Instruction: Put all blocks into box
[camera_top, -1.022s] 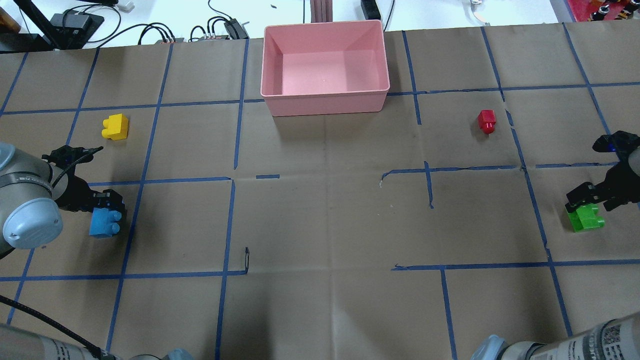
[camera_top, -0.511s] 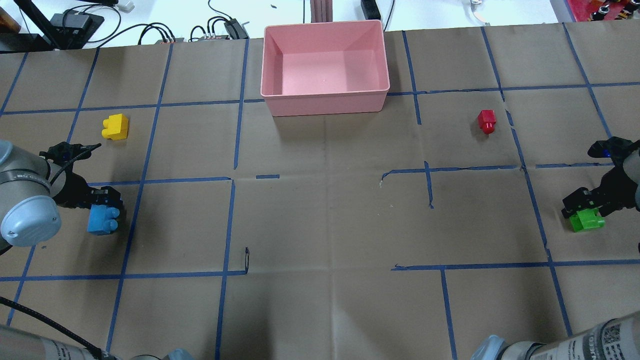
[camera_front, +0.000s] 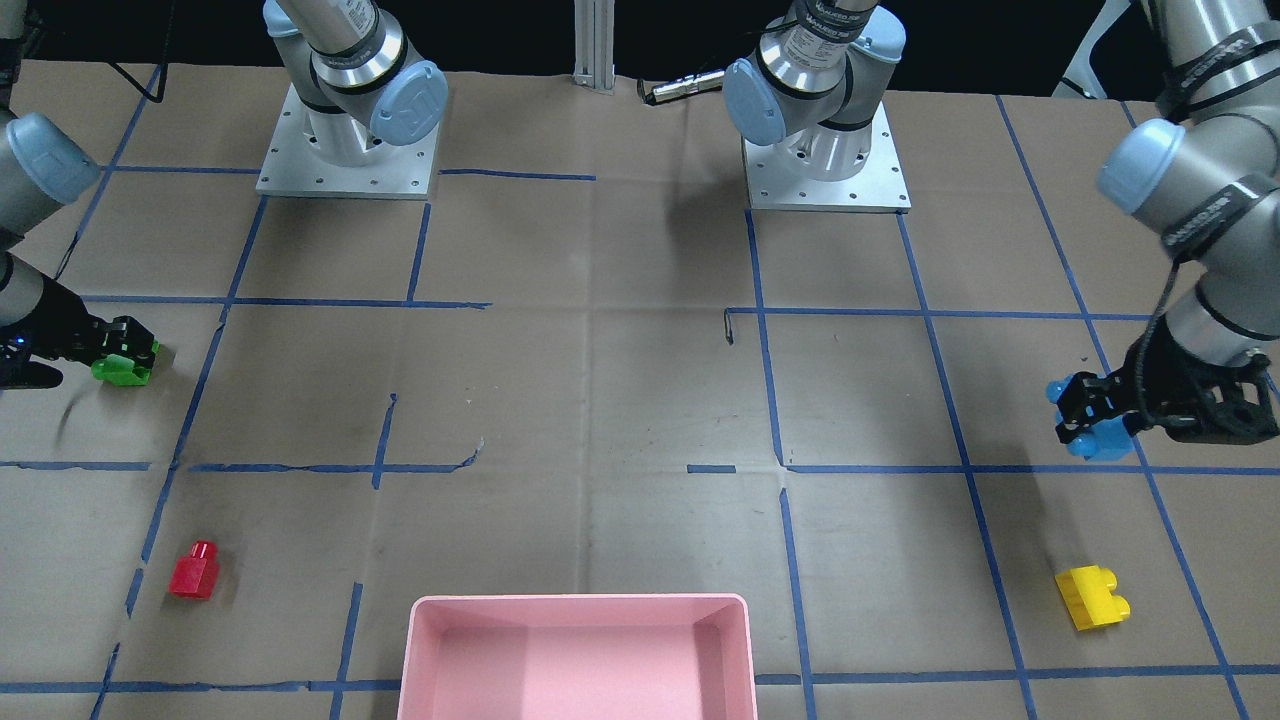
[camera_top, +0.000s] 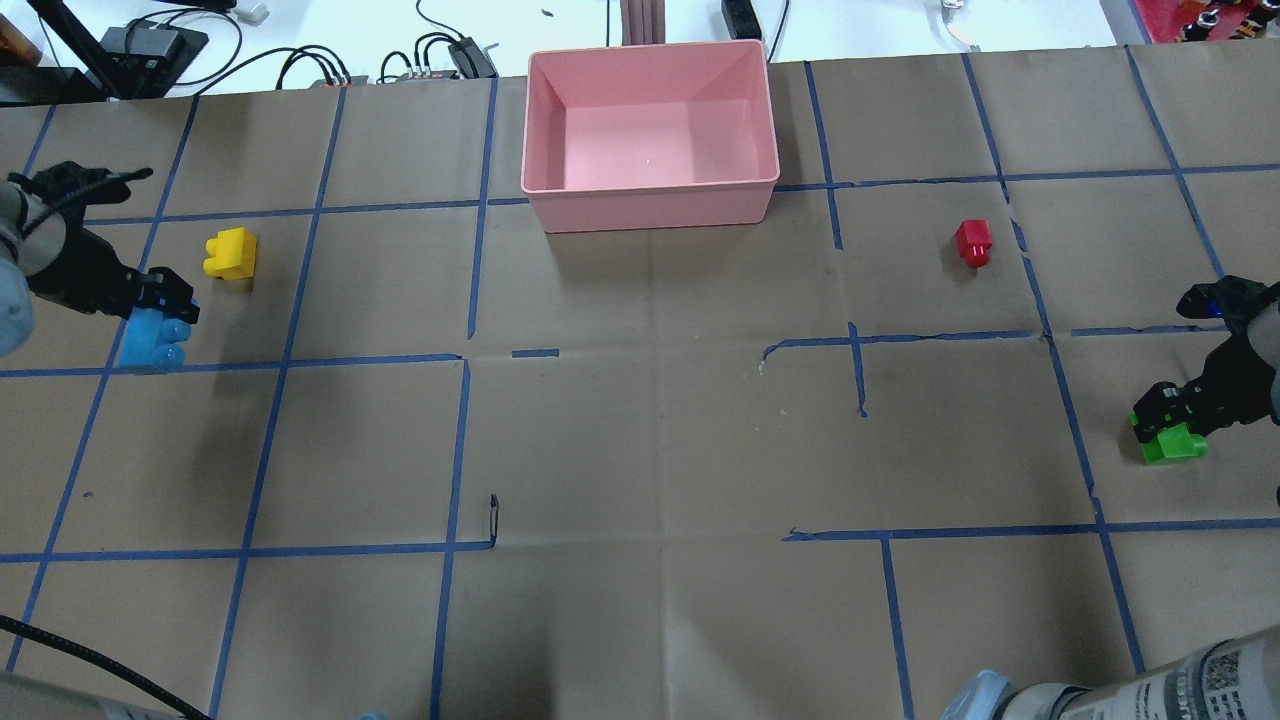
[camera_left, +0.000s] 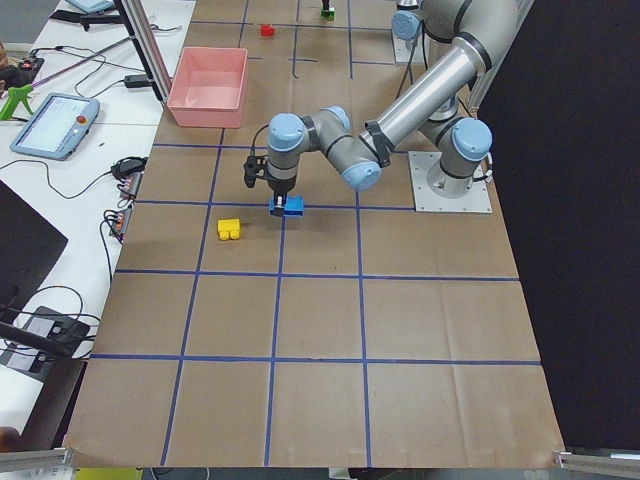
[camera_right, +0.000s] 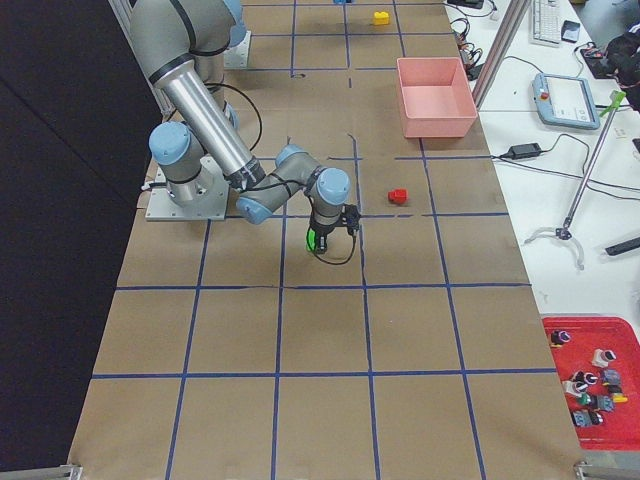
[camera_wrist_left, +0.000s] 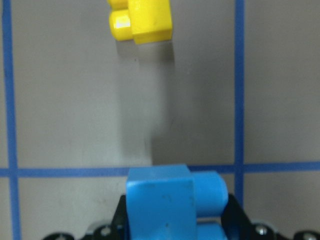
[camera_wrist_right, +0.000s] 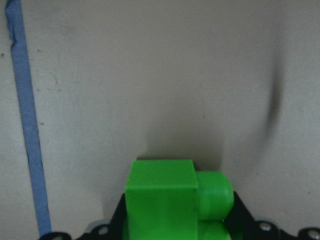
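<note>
You see that the left gripper (camera_top: 160, 312) carries the light blue brick (camera_top: 150, 345) away from its earlier place, farther from the robot's base (camera_front: 825, 180); it is now near the yellow brick (camera_top: 230, 253), not touching.

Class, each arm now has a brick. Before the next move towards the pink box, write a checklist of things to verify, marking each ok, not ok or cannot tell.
1. Grip of left pincer on light blue brick: ok.
2. Grip of right pincer on green brick: ok.
3. Open, empty pink box: ok.
4. Lift of green brick off the table: cannot tell.
5. Boxing of yellow brick and red brick: not ok, both lie on the table.
</note>
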